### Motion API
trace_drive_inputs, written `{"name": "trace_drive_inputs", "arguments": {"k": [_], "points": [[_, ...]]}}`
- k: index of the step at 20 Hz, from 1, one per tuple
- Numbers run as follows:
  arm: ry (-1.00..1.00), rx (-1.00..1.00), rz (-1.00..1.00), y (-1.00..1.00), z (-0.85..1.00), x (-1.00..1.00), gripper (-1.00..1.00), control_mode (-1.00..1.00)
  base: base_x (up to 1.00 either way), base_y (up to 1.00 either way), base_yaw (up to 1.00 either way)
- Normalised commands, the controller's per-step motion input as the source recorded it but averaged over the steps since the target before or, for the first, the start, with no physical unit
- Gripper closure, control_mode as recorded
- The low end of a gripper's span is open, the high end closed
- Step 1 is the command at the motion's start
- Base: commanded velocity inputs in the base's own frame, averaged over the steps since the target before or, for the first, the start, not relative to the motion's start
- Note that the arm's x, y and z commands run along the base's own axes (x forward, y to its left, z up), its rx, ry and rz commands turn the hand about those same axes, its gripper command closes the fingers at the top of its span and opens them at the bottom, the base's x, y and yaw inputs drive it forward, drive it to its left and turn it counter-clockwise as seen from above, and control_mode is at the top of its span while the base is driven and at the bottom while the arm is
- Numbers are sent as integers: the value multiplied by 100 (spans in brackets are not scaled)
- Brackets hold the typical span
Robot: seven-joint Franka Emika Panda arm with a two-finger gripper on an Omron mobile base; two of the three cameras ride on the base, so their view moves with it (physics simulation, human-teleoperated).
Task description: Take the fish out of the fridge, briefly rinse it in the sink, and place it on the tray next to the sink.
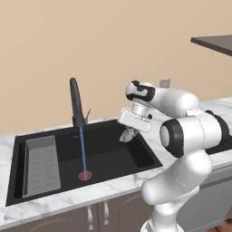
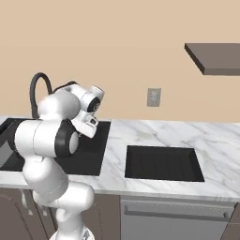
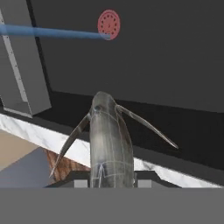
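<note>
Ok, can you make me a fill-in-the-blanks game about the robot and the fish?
1. The jaws are shut on the ____.
2. A blue stream of water runs from the faucet down to the ____ drain ring.
3. The fish hangs over the black ____.
4. The grey slotted rack lies inside the ____.

Missing words: fish; red; sink; sink

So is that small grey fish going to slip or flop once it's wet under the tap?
The small silvery-grey fish juts straight from the shut tool, so it seems stiff. Its smooth tapered body may slide once under the blue water stream. It looks light.

No readable text, labels or numbers anywhere.
</note>
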Motion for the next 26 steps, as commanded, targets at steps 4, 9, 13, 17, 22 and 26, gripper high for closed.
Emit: {"name": "trace_drive_inputs", "arguments": {"k": [4, 9, 13, 17, 22, 26], "points": [[3, 11, 18, 67, -21, 27, 100, -100, 0, 0, 0], [0, 16, 5, 69, -41, 14, 100, -100, 0, 0, 0], [-10, 25, 1, 51, -24, 7, 100, -100, 0, 0, 0], [-17, 35, 0, 21, -2, 7, 100, -100, 0, 0, 0], [-15, 30, 0, 19, 0, 10, 100, -100, 0, 0, 0], [0, 6, 0, 30, -7, 13, 100, -100, 0, 0, 0]]}}
